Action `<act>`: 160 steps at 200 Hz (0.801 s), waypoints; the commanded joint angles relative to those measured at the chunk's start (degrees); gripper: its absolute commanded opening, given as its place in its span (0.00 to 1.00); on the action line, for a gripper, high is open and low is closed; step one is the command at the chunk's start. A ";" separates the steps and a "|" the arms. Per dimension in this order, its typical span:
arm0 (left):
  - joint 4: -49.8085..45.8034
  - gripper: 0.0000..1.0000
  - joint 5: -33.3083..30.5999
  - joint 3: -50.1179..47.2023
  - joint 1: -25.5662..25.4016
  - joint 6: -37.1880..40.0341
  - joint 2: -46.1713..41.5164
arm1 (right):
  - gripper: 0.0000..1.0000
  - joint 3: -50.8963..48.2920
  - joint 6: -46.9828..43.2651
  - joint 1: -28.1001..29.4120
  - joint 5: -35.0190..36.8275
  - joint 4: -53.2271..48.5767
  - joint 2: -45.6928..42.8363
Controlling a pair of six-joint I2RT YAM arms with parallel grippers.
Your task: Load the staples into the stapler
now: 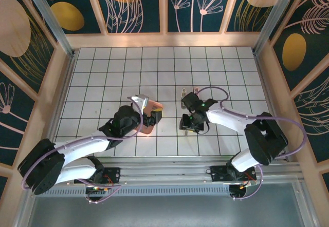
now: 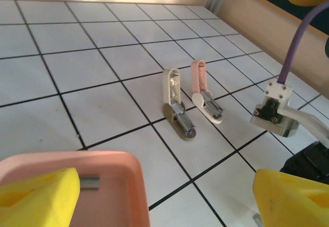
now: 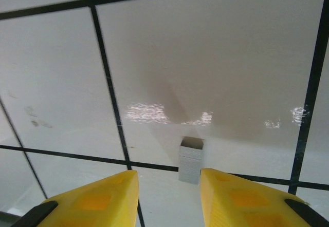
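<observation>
Right wrist view, and your staples (image 3: pixel 191 160) are right there: a short pale grey stack lying on the white gridded table (image 3: pixel 216 57), just across a black grid line, hollow end showing at the far side. Your right gripper (image 3: pixel 169 178) sits low over it with its yellow fingers (image 3: pixel 97 196) narrowly apart. The stack is at the mouth of the gap, closer to the right-hand finger, and nothing looks pinched. Over on the left wrist view, another grey strip (image 2: pixel 90 182) lies inside the pink tray (image 2: pixel 128 168), right against the edge of the left finger. Your left gripper (image 2: pixel 164 201) is spread wide, one yellow finger over the tray and the other well off to the side above bare tile. You cannot tell whether that near finger touches the tray. Beyond the tray sit two staplers side by side, both hinged open with tops tipped up and metal channels exposed: the cream stapler (image 2: pixel 177 109) nearer, the pink stapler (image 2: pixel 205 101) just beside it. From the top external camera, both arms reach toward the middle of the table, the left over the tray, the right on the near side of the staplers.
</observation>
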 commanded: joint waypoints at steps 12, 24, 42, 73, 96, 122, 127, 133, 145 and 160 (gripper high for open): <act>1.74 0.87 -2.56 -1.20 0.32 -2.94 -1.74 | 0.38 2.50 1.35 1.10 2.48 -2.98 3.49; 1.39 0.87 -2.37 -1.34 0.26 -2.57 -1.98 | 0.38 2.93 1.27 1.33 2.48 -2.90 4.45; 1.10 0.87 -1.98 -1.42 0.26 -2.33 -2.18 | 0.38 3.54 1.12 1.54 2.57 -3.16 5.57; 1.10 0.87 -1.61 -1.51 0.26 -2.06 -2.05 | 0.37 4.11 0.77 1.54 3.08 -3.33 6.67; 1.10 0.87 -1.38 -1.42 0.33 -1.94 -1.92 | 0.34 4.70 0.34 1.54 3.71 -3.87 7.56; 1.10 0.86 -0.90 -1.11 0.24 -1.85 -1.50 | 0.32 5.07 0.01 1.54 4.31 -4.20 8.42; 1.10 0.86 -0.85 -1.07 0.22 -1.82 -1.44 | 0.32 5.19 0.02 1.54 4.53 -4.34 8.52; 1.18 0.86 -0.71 -1.00 0.24 -1.74 -1.30 | 0.32 5.18 0.02 1.54 4.74 -4.61 8.74; 1.19 0.86 -0.49 -0.88 0.30 -1.61 -1.13 | 0.31 5.13 -0.11 1.54 5.09 -4.79 9.13; 1.19 0.86 -0.22 -0.72 0.26 -1.56 -0.87 | 0.31 5.19 -0.06 1.54 5.37 -5.19 9.48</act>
